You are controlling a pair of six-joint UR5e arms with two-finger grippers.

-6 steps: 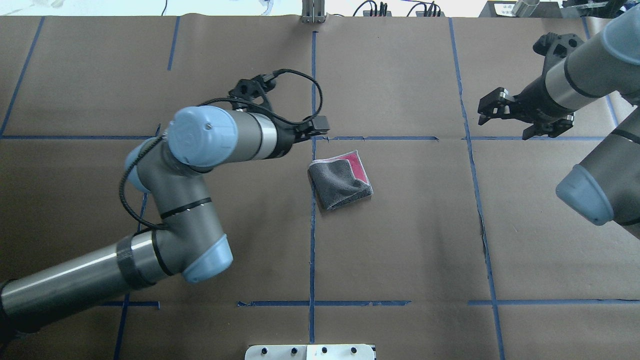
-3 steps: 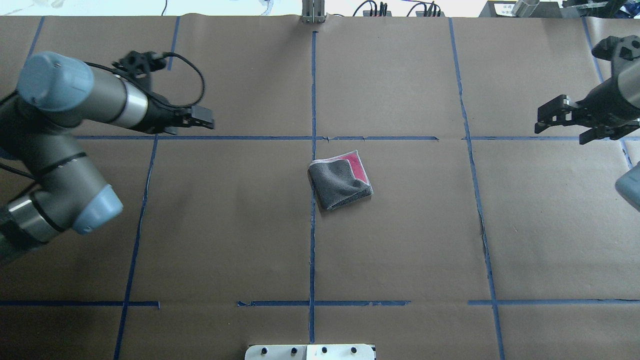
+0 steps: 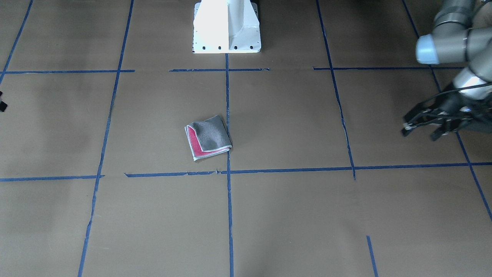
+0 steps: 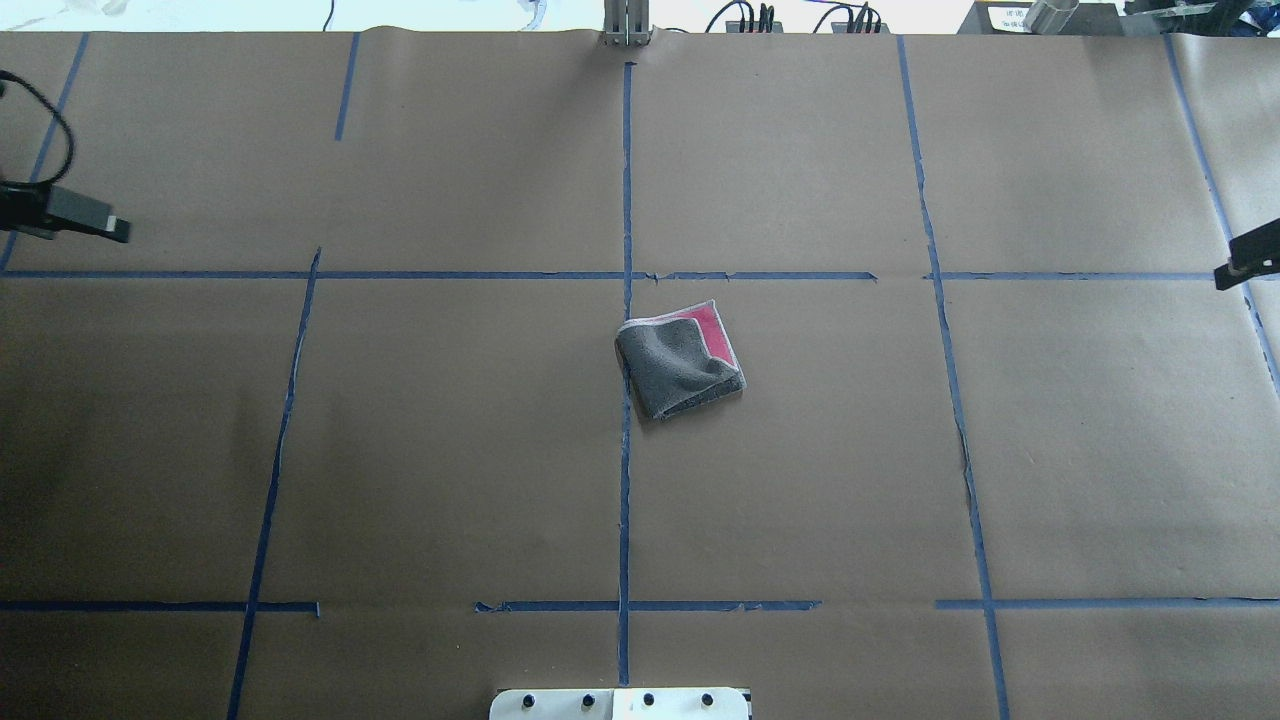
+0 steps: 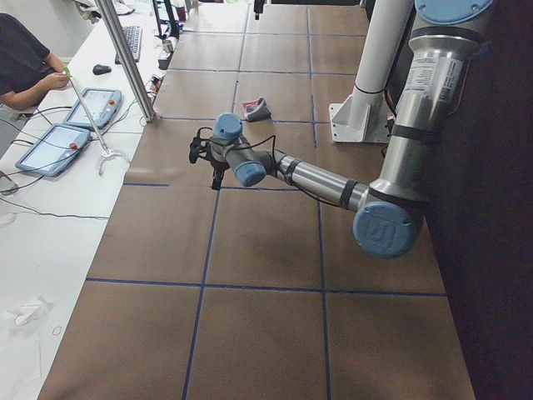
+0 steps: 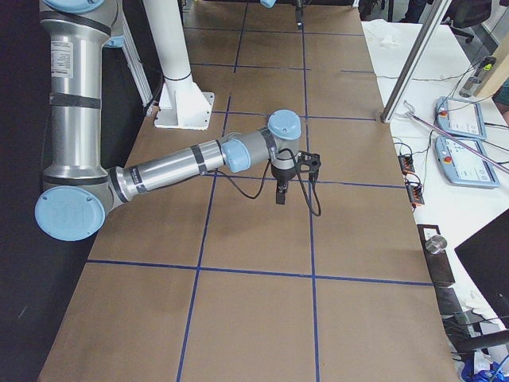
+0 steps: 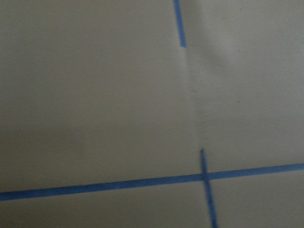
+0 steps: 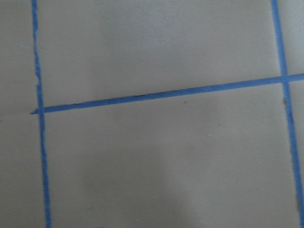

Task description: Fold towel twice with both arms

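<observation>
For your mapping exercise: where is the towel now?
In the overhead view the towel lies folded mid-table, just right of the central blue tape line.

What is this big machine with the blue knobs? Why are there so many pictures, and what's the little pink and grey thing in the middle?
It is a robot with two metal arms, a left arm and a right arm, on a white base. Each arm ends in a black pincher called a gripper. All the pictures show the same moment from different cameras: one above, one across the table, one at each end, and one on each wrist. The little thing is a towel, folded up, grey on top with some pink showing. It lies on the table, which is covered in brown paper with blue tape lines. Nobody is holding it. The left gripper is open and empty, far off to one side. The right gripper is off at the other side; I can't see whether it's open. The wrist cameras see only paper and tape.
</observation>
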